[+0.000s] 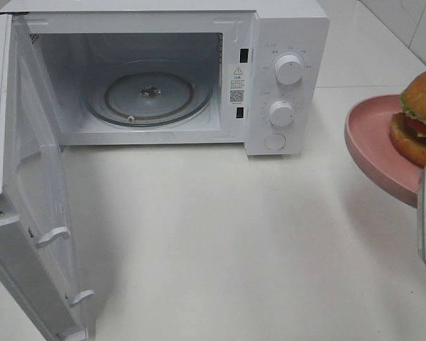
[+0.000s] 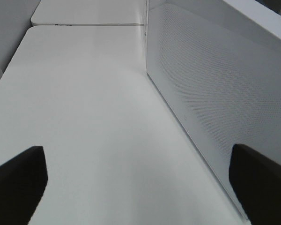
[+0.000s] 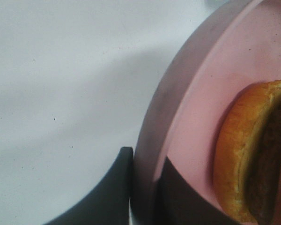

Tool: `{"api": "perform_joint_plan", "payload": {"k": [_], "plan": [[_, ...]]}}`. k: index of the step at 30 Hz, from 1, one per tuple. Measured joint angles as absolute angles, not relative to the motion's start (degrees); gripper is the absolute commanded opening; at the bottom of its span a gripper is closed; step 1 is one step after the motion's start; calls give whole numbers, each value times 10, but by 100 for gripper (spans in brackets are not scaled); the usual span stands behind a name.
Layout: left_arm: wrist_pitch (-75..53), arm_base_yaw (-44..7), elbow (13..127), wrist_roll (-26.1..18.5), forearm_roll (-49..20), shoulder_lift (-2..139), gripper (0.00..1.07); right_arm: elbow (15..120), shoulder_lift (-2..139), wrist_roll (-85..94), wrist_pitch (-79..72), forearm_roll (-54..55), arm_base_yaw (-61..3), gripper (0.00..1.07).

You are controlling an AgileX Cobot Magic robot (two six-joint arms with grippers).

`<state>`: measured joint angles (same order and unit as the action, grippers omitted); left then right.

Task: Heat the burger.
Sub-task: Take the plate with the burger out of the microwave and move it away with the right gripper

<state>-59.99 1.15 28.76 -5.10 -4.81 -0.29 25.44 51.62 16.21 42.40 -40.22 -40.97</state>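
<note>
The burger [image 1: 420, 114], golden-bunned with green lettuce, sits on a round pink plate [image 1: 373, 145] whose rim the right gripper [image 3: 143, 197] pinches, right of the open white microwave [image 1: 287, 85]; the left gripper [image 2: 140, 183] gapes wide, empty.

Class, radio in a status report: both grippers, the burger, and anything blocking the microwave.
Left gripper open, empty. Right gripper shut on pink plate rim, burger aboard. Microwave door open, glass turntable bare, path unobstructed.

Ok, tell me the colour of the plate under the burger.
Pink: the plate under the burger shows best in the exterior high view.
</note>
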Motion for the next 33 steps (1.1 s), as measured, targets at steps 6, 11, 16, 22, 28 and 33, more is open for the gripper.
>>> {"api": "perform_joint_plan", "payload": {"k": [6, 11, 16, 22, 28, 33], "plan": [[-600, 11, 288, -51, -48, -3, 103, 254, 520, 46, 487, -439, -410, 0], [-600, 11, 288, -51, -48, -3, 103, 254, 531, -3, 511, -443, -410, 0], [-600, 11, 288, -51, -48, -3, 103, 258, 557, -55, 527, -453, -410, 0], [-600, 11, 288, -51, -48, -3, 103, 296, 620, -167, 570, -480, -410, 0], [-600, 11, 288, -51, -48, -3, 103, 327, 696, -261, 614, -489, -410, 0], [-600, 11, 288, -51, -48, -3, 103, 358, 762, -330, 651, -500, -410, 0]]}}
